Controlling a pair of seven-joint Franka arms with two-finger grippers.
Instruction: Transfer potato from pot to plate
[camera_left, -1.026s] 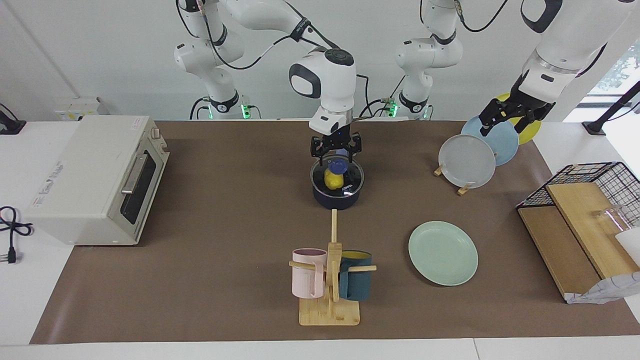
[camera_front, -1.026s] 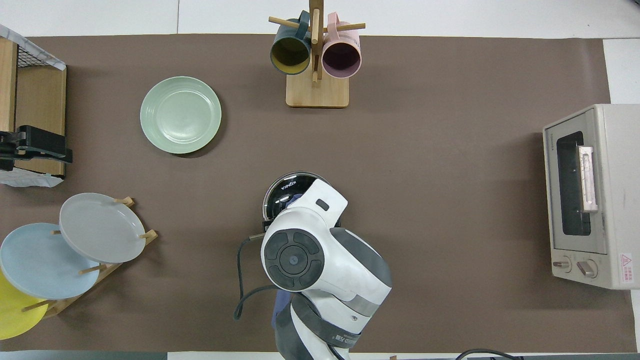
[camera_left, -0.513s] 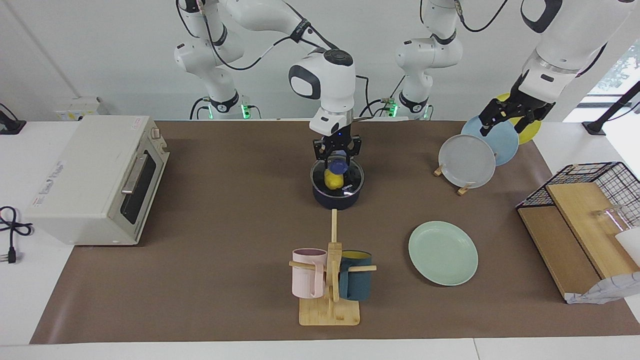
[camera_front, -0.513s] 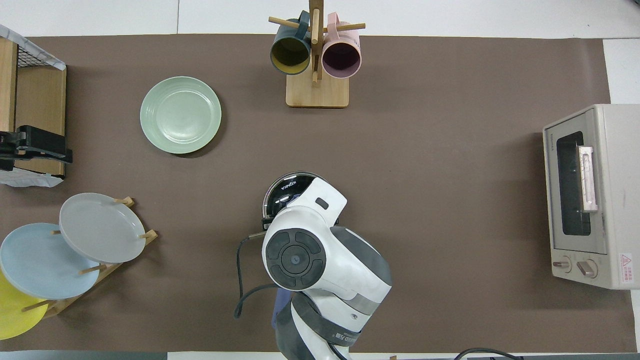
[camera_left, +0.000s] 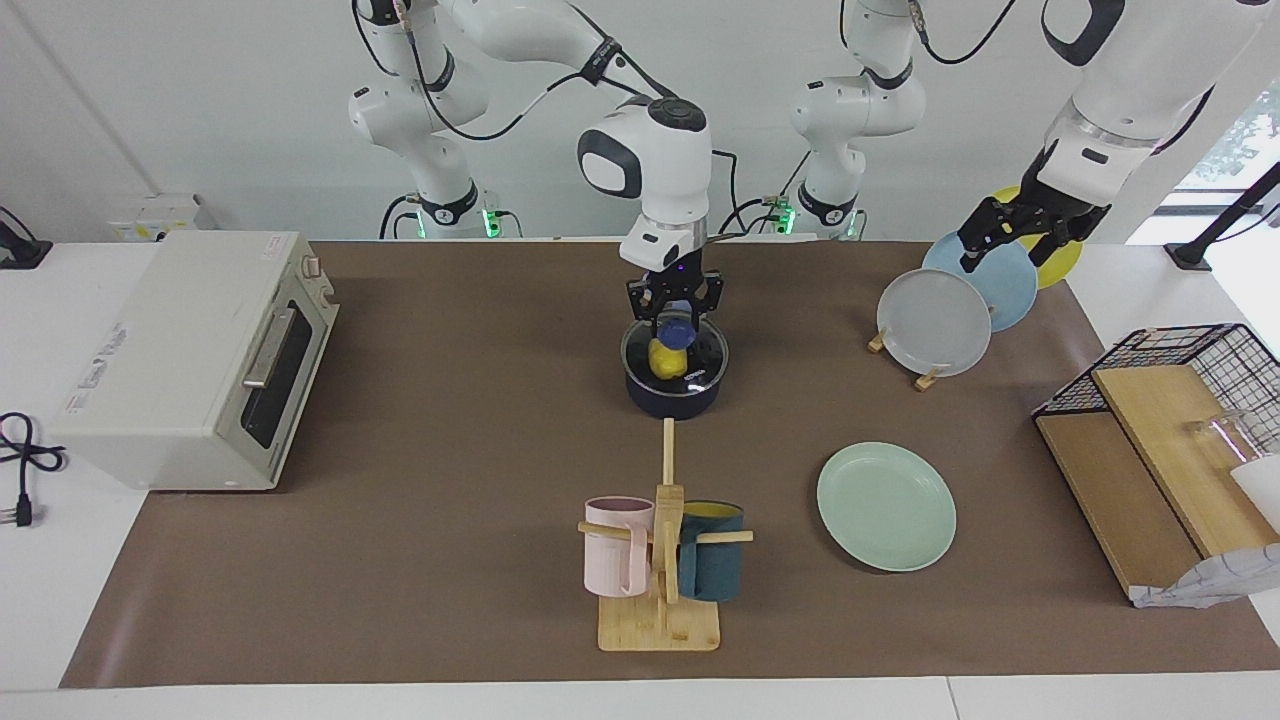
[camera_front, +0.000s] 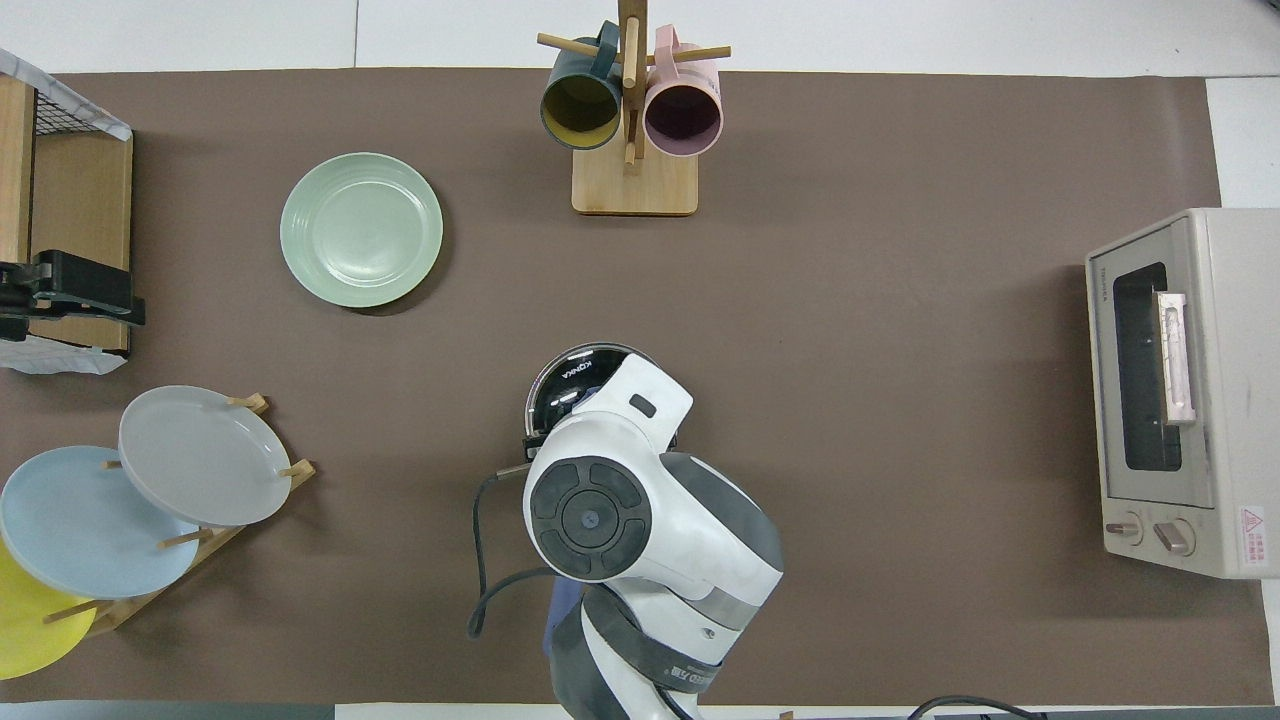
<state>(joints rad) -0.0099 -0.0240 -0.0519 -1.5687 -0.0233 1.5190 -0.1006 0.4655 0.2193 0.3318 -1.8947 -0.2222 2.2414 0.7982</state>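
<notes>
The potato sat in the pot under a glass lid, so we judged nothing was transferred yet and the plate lay bare, well apart toward the left arm's end. We had the right gripper closed on the lid's blue knob. The left gripper waited with jaws wide over the plate rack; lid-off, pick and place all remained.
</notes>
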